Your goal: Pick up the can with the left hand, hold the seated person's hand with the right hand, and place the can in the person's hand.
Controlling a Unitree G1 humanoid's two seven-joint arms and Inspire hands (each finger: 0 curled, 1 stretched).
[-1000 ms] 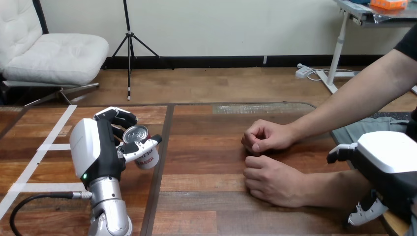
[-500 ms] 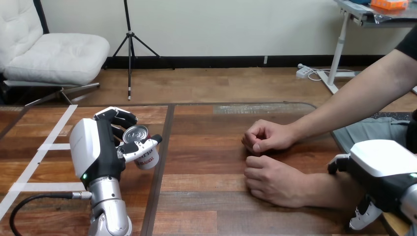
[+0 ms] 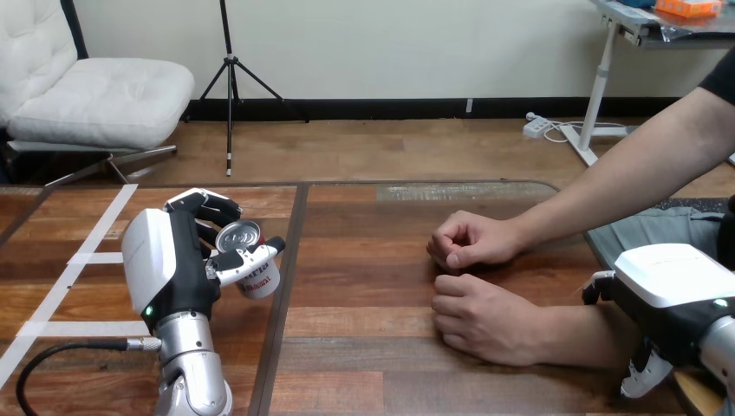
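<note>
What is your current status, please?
Left hand gripping the can, tilted. Right hand over the person's forearm. Person's nearer hand closed, on table.

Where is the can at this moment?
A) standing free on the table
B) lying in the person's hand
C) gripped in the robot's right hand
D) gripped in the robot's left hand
D: the left hand has its fingers and thumb curled round the can.
</note>
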